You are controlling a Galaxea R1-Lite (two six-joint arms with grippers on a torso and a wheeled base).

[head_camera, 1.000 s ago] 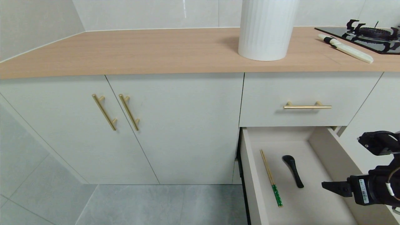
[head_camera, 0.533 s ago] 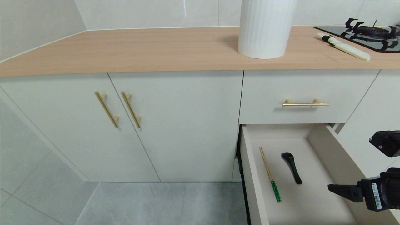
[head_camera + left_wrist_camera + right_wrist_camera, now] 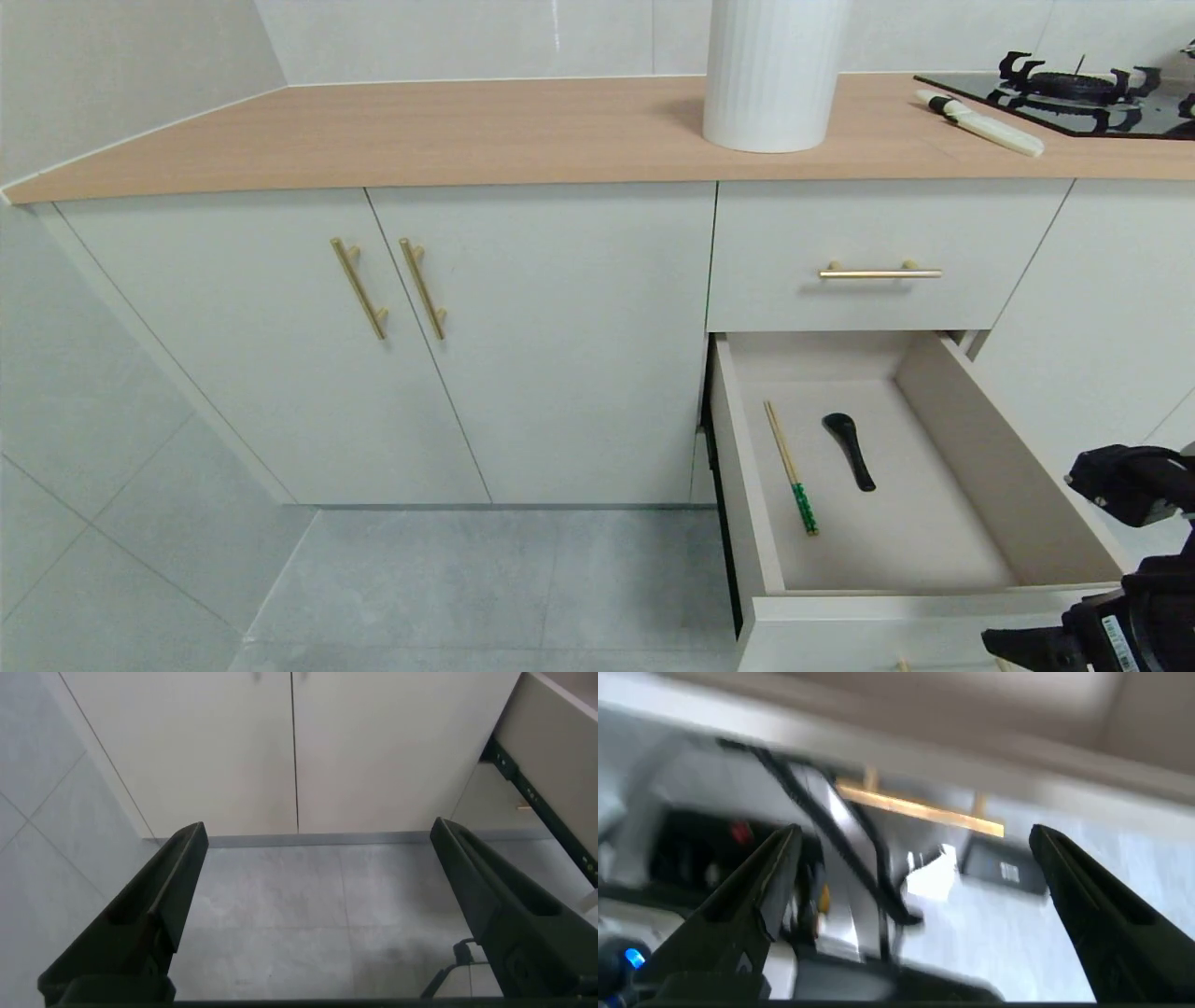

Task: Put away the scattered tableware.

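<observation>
Two stowed: chopsticks [image 3: 791,469] and spoon [image 3: 848,451] lie in the open drawer [image 3: 971,467]; knife [image 3: 978,136] on worktop [image 3: 467,131]
Claws: left claw [image 3: 318,840], right claw [image 3: 915,845] both gape empty; right faces drawer handle [image 3: 920,810], likely to push it shut

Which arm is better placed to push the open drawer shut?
The right, probably. The right claw, open, faces the drawer's gold handle. The left claw, also open, points at the floor below the cabinet doors.
</observation>
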